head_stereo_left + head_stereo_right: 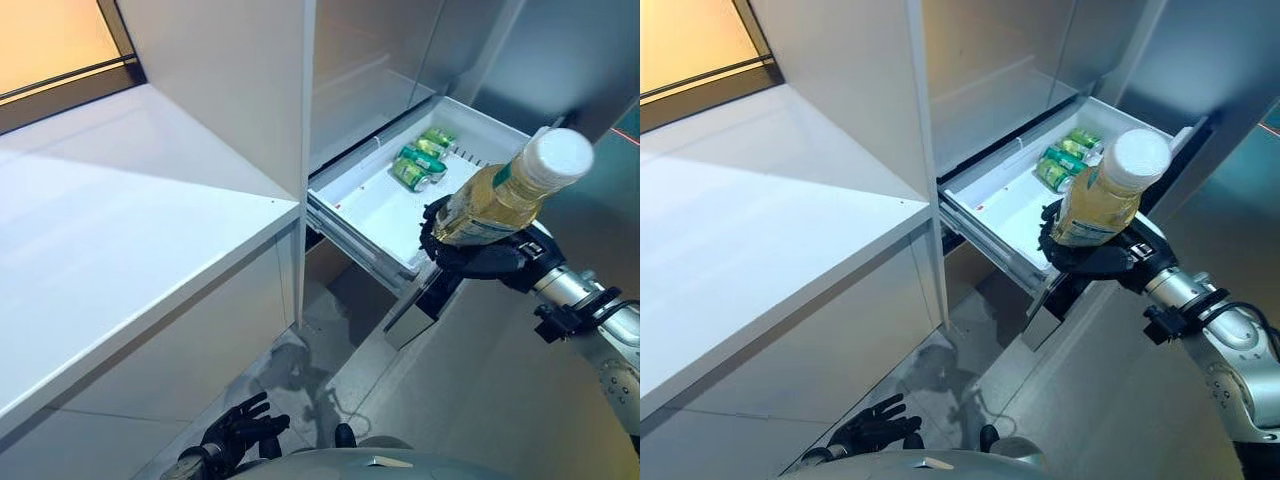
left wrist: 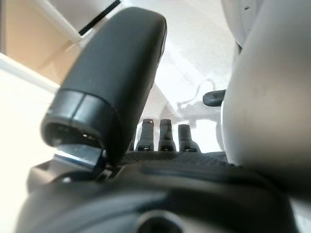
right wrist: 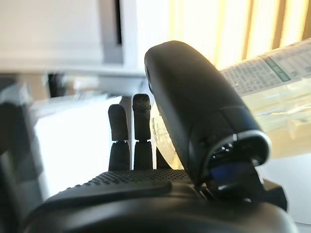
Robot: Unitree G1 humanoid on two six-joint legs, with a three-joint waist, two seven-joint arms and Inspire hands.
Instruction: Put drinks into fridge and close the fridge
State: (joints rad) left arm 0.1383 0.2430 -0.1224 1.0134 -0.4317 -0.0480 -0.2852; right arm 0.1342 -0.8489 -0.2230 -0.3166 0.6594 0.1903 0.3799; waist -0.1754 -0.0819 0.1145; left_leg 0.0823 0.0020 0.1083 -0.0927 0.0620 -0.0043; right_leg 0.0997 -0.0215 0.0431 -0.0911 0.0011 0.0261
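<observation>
My right hand (image 1: 485, 260) is shut on a bottle (image 1: 500, 195) of yellow drink with a white cap. It holds the bottle tilted just over the front right corner of the open white fridge drawer (image 1: 370, 210). Green cans (image 1: 420, 165) lie at the back of that drawer. In the right wrist view the bottle (image 3: 282, 97) lies between the thumb and the fingers (image 3: 141, 136). My left hand (image 1: 235, 432) hangs low near the floor, open and empty, with its fingers spread. Its straight fingers (image 2: 165, 138) show in the left wrist view.
A white counter (image 1: 120, 220) runs along the left, ending at the tall white fridge wall (image 1: 240, 80). A grey door panel (image 1: 560, 60) stands behind the drawer on the right. The pulled-out drawer juts over the grey floor (image 1: 470, 400).
</observation>
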